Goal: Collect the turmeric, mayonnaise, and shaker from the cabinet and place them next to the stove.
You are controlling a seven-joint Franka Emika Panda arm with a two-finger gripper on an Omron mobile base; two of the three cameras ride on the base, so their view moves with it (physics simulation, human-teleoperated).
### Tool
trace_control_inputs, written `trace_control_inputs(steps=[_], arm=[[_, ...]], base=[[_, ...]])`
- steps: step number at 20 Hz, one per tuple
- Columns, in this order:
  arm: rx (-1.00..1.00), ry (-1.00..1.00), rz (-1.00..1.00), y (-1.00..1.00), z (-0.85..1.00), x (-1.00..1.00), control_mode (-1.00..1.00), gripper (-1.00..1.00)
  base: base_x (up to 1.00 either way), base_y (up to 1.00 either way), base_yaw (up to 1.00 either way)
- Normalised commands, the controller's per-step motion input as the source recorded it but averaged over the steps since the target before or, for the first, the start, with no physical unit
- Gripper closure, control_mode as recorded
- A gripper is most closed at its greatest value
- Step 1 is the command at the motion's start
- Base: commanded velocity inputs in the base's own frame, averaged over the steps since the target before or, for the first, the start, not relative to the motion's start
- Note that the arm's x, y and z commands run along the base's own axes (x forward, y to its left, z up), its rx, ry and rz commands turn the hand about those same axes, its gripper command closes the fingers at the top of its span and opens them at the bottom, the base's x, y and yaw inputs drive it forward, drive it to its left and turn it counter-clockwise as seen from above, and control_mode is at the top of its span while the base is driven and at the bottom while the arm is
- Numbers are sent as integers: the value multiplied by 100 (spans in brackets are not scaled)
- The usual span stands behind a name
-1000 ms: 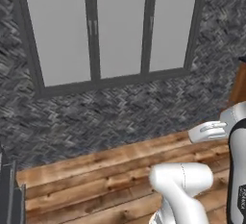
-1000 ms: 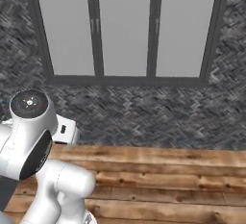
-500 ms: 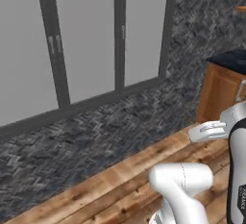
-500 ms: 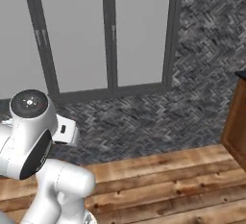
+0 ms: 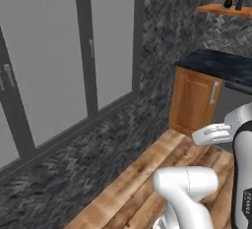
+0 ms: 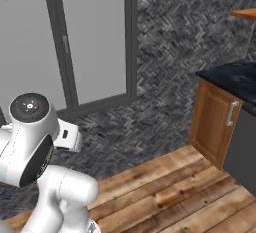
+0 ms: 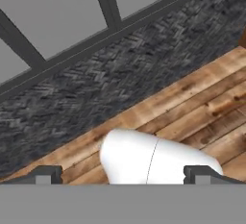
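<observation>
Step in hand: the approach to the cabinet (image 5: pixel 224 10) is judged to be under way; nothing has been collected yet, so the task is at its very start.

Cabinet: an orange-brown shelf board is seen high at the upper right of the left base view, fixed against the dark herringbone wall (image 5: pixel 162 31); its near end also shows at the right edge of the right base view.

Mayonnaise (image 5: pixel 229 1): a small jar with a blue lid is seen standing on the shelf board, far from the arm.

Shaker (image 5: pixel 239 4): a small dark shape stands just beside the blue-lidded jar, toward the right edge of the view.

Turmeric: it cannot be made out on the shelf at this size.

Stove: it cannot be identified with certainty; a grey front is seen to the right of the wooden cupboard (image 5: pixel 193 100), under the dark tabletop (image 5: pixel 221 63).

Pincer (image 7: pixel 123 175): the two dark fingertips (image 7: pixel 45 174) are seen well apart at the bottom of the hand view, with nothing between them; it is open and empty, pointed at the wooden floor (image 6: pixel 170 192) and the glazed doors (image 5: pixel 59 61).

Next move: the base would need to be brought nearer the shelf, and the arm raised high, before the open pincer could be lined up on one item.
</observation>
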Motion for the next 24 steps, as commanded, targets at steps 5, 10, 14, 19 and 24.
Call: trace_control_inputs(steps=[5, 10, 14, 19, 24], arm=[[0, 0, 0, 0, 0, 0, 100, -100], [0, 0, 0, 0, 0, 0, 100, -100], [0, 0, 0, 0, 0, 0, 100, -100], [0, 0, 0, 0, 0, 0, 100, -100], [0, 0, 0, 0, 0, 0, 100, -100]], base=[[73, -15, -49], [78, -8, -48], [87, 0, -46], [92, 0, -44], [93, 0, -41]])
